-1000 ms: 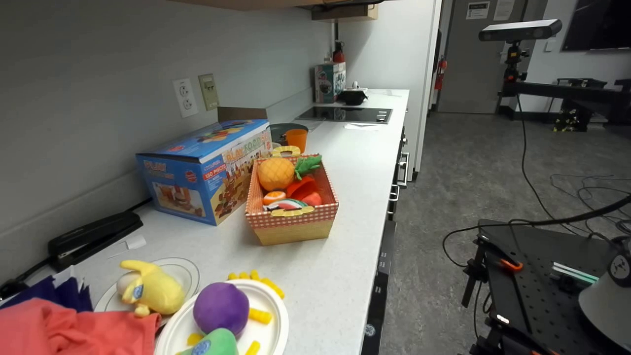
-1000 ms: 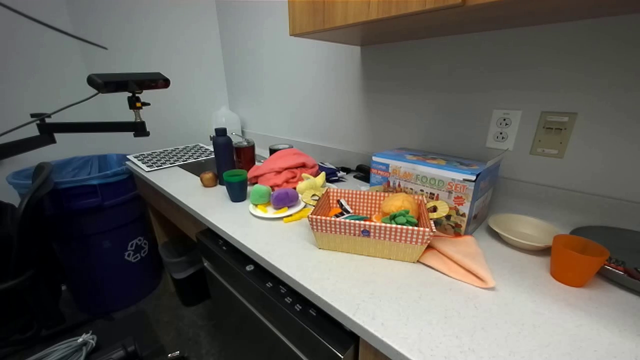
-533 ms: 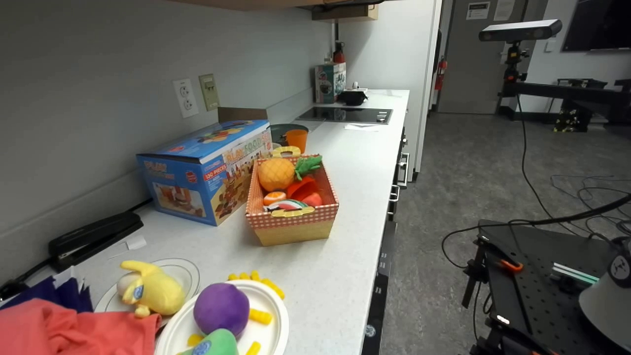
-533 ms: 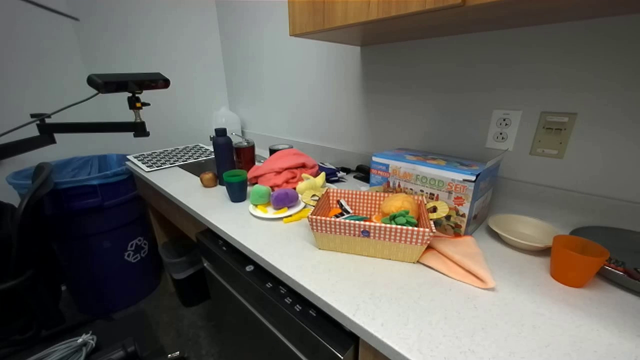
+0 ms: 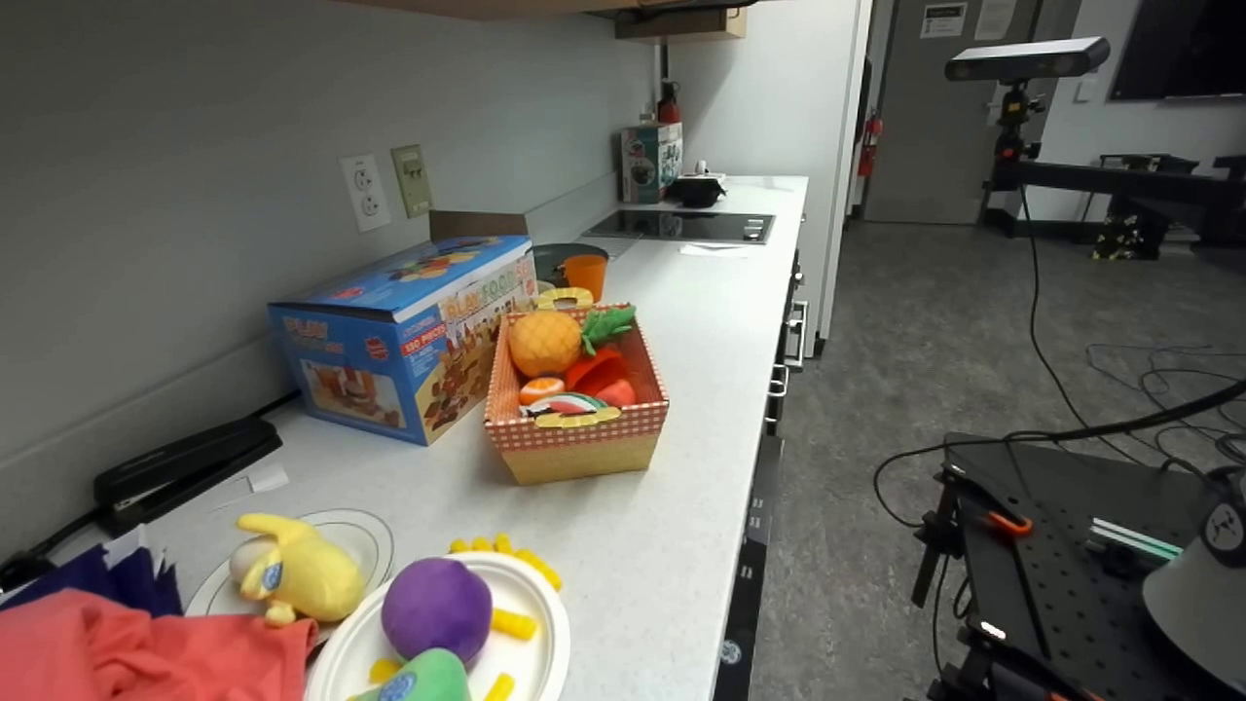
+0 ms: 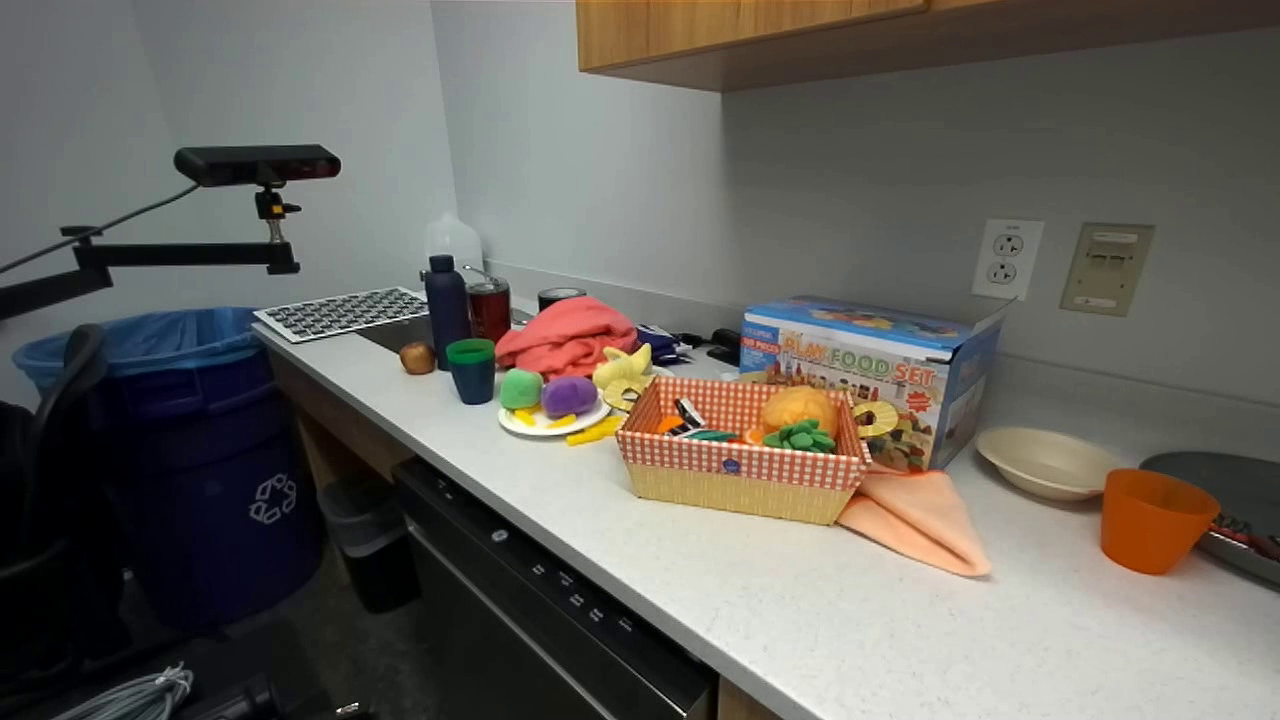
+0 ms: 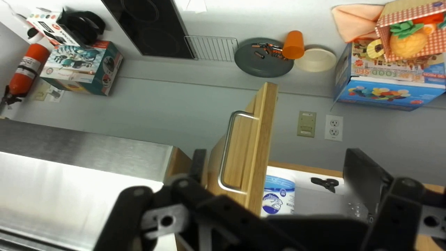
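My gripper (image 7: 275, 153) shows only in the wrist view, where the room appears upside down. Its dark fingers (image 7: 362, 177) stand wide apart, with nothing gripped between them. A wooden cabinet door (image 7: 263, 139) stands ajar, seen between the fingers. On its face is a metal bar handle (image 7: 227, 150), nearest the finger on the picture's left; whether they touch I cannot tell. Beyond the door's edge, the cabinet interior shows a white and blue tub (image 7: 278, 195) and a black scissors-like item (image 7: 325, 183). Neither exterior view has the gripper in it.
A checked basket (image 5: 584, 458) of toy food sits on the counter by a blue play food box (image 6: 850, 370). An orange cup (image 6: 1155, 520) and a cream bowl (image 6: 1050, 465) stand farther along. A stainless hood (image 7: 83, 153) adjoins the cabinet. The wooden upper cabinet (image 6: 750, 35) overhangs the counter.
A dark cable-like line at the upper left of an exterior view has slid upward and out of the picture. The counter objects stay where they were.
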Available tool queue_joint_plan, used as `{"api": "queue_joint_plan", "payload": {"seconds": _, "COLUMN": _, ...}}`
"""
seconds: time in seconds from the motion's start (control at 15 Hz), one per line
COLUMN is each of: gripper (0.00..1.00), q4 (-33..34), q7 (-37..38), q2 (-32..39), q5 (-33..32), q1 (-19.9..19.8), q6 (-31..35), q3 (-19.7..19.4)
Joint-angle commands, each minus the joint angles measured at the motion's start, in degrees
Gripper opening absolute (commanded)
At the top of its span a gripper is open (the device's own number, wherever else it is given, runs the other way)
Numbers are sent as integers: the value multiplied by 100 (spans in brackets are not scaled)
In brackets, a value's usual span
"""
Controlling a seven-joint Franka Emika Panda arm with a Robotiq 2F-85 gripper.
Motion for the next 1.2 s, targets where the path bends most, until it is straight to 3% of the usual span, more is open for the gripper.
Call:
{"api": "queue_joint_plan", "payload": {"seconds": 0.0, "gripper": 100, "q4": -39, "q7": 169, "q2": -170, "q5": -105, "q1": 122, "q6": 49, "q3": -30}}
{"api": "queue_joint_plan", "payload": {"seconds": 0.8, "gripper": 100, "q4": -123, "q7": -80, "q2": -270, "q5": -134, "q1": 287, "q6": 245, "q3": -91}}
{"api": "queue_joint_plan", "payload": {"seconds": 0.87, "gripper": 100, "q4": 422, "q7": -147, "q2": 99, "q5": 51, "q1": 695, "q6": -21, "q3": -477}}
{"api": "queue_joint_plan", "payload": {"seconds": 1.13, "gripper": 100, "q4": 798, "q7": -562, "q2": 111, "q5": 220, "q1": 1445, "q6": -86, "q3": -1011}}
